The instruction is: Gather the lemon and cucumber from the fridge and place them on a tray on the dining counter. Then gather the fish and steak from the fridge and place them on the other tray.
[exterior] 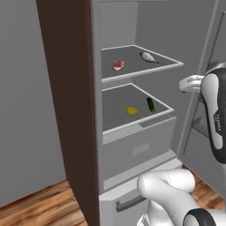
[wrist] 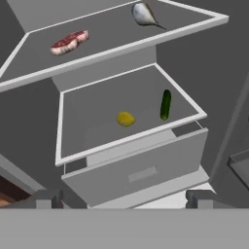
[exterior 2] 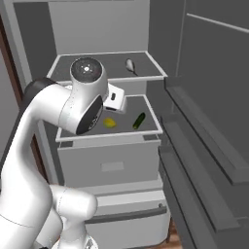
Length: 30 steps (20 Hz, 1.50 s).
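The gripper (wrist: 121, 197) sits nearest, its two dark fingertips (wrist: 46, 198) set wide apart with nothing between them, so the hand is open and empty. It faces into the open fridge (exterior: 141, 150), in front of and somewhat above the lower shelf (wrist: 129, 141).

This looks like the very first step: reaching in for the lemon or the cucumber, with nothing yet gathered. The lemon (wrist: 126, 118) lies on that lower shelf, near the middle. The cucumber (wrist: 165, 104) lies on the same shelf, to the lemon's right and a little further back, well apart from it, its long axis running front to back. The next move, as I judge it, calls for lowering the hand over one of them and lining the fingers across it; the lemon is round and may roll, while the cucumber wants a grip across its narrow width.

Directly above the lower shelf, the upper shelf (wrist: 121, 48) carries the steak (wrist: 69, 42) on the left and the fish (wrist: 145, 14) on the right, both for later.

In the right base view the arm's own joint covers part of the lower shelf and all of the steak. The fish is pale against grey and hard to read. The trays and the dining counter lie outside these views.
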Motion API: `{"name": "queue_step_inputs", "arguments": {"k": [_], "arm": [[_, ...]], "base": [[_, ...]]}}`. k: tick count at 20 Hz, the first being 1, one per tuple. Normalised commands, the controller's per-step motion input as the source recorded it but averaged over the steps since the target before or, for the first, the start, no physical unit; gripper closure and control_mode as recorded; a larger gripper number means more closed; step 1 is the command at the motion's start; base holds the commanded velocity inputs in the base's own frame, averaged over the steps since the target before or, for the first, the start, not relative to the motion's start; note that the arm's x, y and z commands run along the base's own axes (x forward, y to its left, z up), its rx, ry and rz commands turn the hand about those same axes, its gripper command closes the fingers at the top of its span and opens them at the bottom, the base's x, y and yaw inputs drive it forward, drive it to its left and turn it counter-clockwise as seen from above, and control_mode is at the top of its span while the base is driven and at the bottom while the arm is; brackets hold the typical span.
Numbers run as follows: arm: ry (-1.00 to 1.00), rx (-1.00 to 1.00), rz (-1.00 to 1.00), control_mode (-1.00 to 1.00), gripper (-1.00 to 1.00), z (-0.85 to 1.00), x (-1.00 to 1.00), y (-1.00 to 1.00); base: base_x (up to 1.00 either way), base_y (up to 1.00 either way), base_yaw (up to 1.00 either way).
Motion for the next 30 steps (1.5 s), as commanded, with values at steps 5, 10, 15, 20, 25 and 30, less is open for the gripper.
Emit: {"name": "queue_step_inputs", "arguments": {"k": [5,10,15,20,25,30], "arm": [[0.00,0.00,0.00,1.00,-1.00,0.00,0.00,0.00],[0.00,0.00,0.00,1.00,-1.00,0.00,0.00,0.00],[0.00,0.00,0.00,1.00,-1.00,0.00,0.00,0.00],[0.00,0.00,0.00,1.00,-1.00,0.00,0.00,0.00],[0.00,0.00,0.00,1.00,-1.00,0.00,0.00,0.00],[0.00,0.00,0.00,1.00,-1.00,0.00,0.00,0.00]], "base": [[-0.01,-0.03,0.15],[0.00,-0.28,0.19],[0.00,-0.33,0.18],[0.00,-0.42,0.19],[0.05,-0.40,0.21],[0.07,-0.29,0.21]]}}
